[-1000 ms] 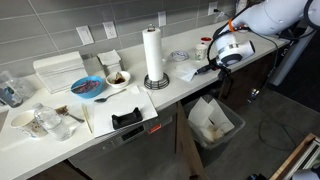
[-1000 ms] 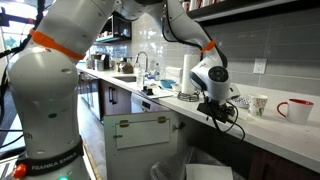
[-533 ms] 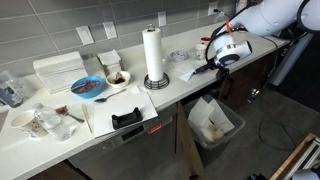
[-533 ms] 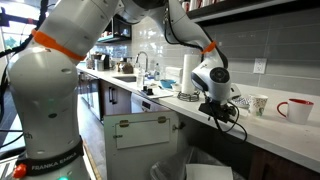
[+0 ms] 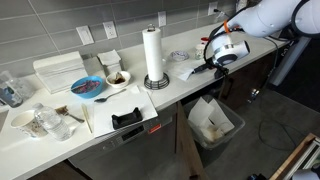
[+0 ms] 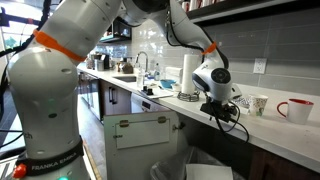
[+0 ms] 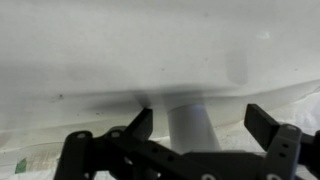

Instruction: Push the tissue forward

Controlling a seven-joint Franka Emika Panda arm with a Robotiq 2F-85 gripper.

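Note:
The tissue [image 5: 187, 72] is a flat white sheet on the white counter, just right of the tall paper towel roll [image 5: 153, 55]. My gripper [image 5: 207, 67] is low over the counter at the tissue's right edge; whether it touches the sheet I cannot tell. In the wrist view the gripper [image 7: 203, 122] is open, its two dark fingertips [image 7: 141, 122] wide apart and holding nothing, over a blurred white surface with a grey upright shape between them. In an exterior view the gripper [image 6: 217, 112] hangs at the counter's front edge and the tissue is hidden.
A blue bowl [image 5: 88, 87], a white bowl [image 5: 117, 78], a black tool [image 5: 126, 119] and cups [image 5: 40, 122] lie to the left. A cup and a mug [image 6: 258, 103] [image 6: 294, 110] stand beyond the gripper. An open bin [image 5: 213, 120] sits below the counter.
The gripper and wrist have shifted slightly, staying level. The tissue has slid slightly left.

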